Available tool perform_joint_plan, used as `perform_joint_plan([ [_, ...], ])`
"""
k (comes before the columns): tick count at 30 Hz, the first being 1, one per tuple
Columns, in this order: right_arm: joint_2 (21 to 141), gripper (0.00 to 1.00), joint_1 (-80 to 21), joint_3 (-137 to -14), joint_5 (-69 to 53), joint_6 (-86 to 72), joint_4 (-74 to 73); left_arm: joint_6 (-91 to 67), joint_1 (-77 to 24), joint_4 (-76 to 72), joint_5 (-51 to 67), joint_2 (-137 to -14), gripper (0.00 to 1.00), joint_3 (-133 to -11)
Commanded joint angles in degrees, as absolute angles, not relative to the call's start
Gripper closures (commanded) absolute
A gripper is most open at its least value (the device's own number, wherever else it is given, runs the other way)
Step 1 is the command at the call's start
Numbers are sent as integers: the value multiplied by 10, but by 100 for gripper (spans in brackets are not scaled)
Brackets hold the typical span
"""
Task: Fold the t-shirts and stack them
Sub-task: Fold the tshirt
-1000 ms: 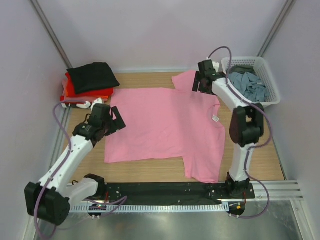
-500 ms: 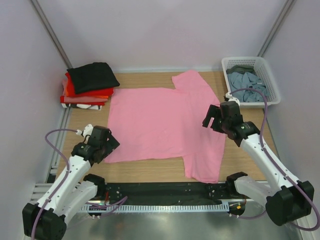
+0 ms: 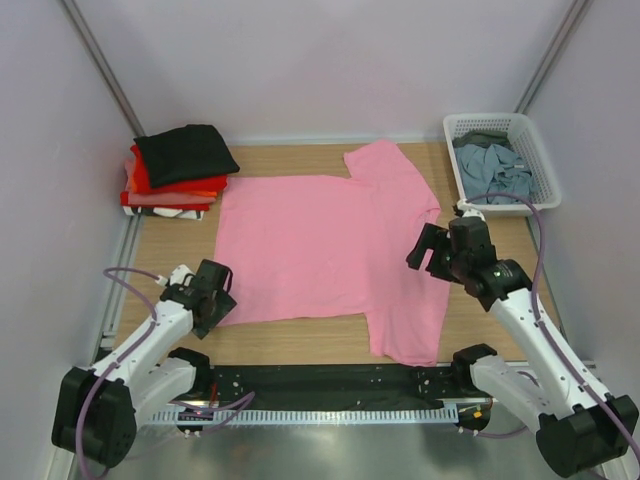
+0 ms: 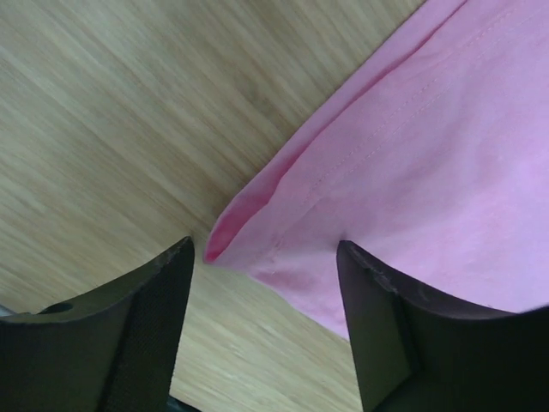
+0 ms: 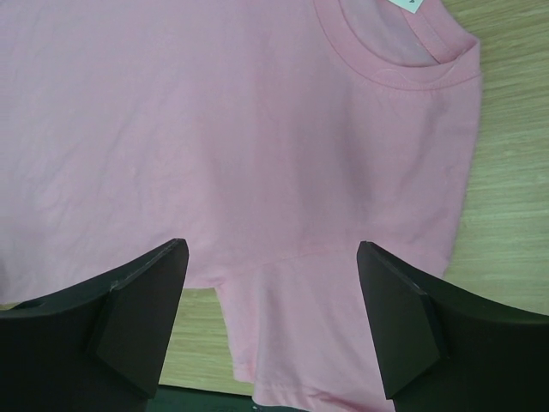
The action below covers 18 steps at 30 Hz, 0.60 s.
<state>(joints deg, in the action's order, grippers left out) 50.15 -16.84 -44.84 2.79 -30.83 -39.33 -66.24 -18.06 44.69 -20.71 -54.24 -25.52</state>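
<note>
Fingers [image 4: 146, 335]: two spread pairs; one pink t-shirt [image 3: 320, 240]

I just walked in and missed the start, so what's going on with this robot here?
Two arms are working on a pink shirt spread flat on the table. The left gripper is open, straddling the shirt's near-left hem corner without gripping it. The right gripper, also open, hovers over the shirt near its collar. A stack of folded shirts sits at the far left, and a basket at the far right holds more unfolded ones.
</note>
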Motion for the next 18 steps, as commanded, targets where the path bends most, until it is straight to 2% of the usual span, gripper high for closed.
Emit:
perform_joint_plan([
  [1, 475, 14, -171, -457, 13, -327, -416, -686, -183, 402, -238, -539, 33, -246],
  [4, 461, 16, -181, -442, -25, -357, -420, -679, -183, 398, -254, -541, 52, -246],
  [5, 461, 16, -191, -436, -25, -362, -426, -679, -183, 396, -254, -540, 63, -243],
  [7, 473, 17, -249, -434, 21, -374, -460, -672, -183, 388, -250, -537, 75, -243],
  [8, 475, 17, -275, -431, 38, -390, -472, -671, -183, 387, -250, -535, 85, -243],
  [9, 479, 17, -303, -430, 70, -406, -491, -670, -183, 385, -249, -534, 89, -244],
  [11, 491, 18, -432, -429, 108, -458, -521, -660, -183, 385, -247, -527, 100, -247],
  [12, 495, 18, -432, -427, 108, -476, -533, -660, -183, 386, -246, -522, 100, -248],
  [16, 508, 20, -567, -405, 177, -548, -600, -652, -183, 404, -252, -491, 100, -254],
  [18, 519, 23, -584, -380, 169, -553, -612, -650, -183, 400, -247, -474, 100, -250],
])
